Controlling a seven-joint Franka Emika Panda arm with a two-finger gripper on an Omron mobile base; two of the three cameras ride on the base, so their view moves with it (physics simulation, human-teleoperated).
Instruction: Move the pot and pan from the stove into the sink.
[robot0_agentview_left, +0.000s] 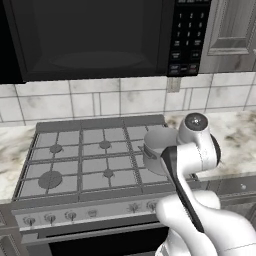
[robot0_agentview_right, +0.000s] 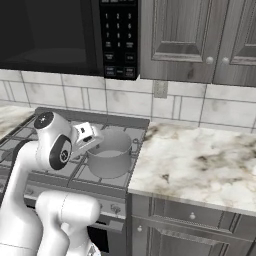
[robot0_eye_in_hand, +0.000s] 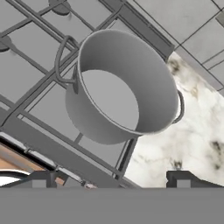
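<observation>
The grey metal pot (robot0_eye_in_hand: 122, 87) stands empty on the right front burner of the stove (robot0_eye_in_hand: 26, 65), close to the counter edge. It has a loop handle (robot0_eye_in_hand: 61, 57) on the stove side and another on the counter side. My gripper (robot0_eye_in_hand: 111, 179) hovers above and in front of the pot, open, with nothing between its fingertips (robot0_eye_in_hand: 41, 179). From the base, the pot (robot0_agentview_right: 111, 155) sits just beyond my hand (robot0_agentview_right: 85, 135), and my arm partly covers the pot (robot0_agentview_left: 157, 147) on the stove (robot0_agentview_left: 80, 160). The pan and the sink are out of view.
A black microwave (robot0_agentview_left: 90, 40) hangs low over the stove. A marble counter (robot0_agentview_right: 200, 160) runs to the right of the stove, with grey wall cabinets (robot0_agentview_right: 185, 40) above it and a tiled backsplash (robot0_agentview_right: 125, 102) behind. The stove knobs (robot0_agentview_left: 50, 217) line its front edge.
</observation>
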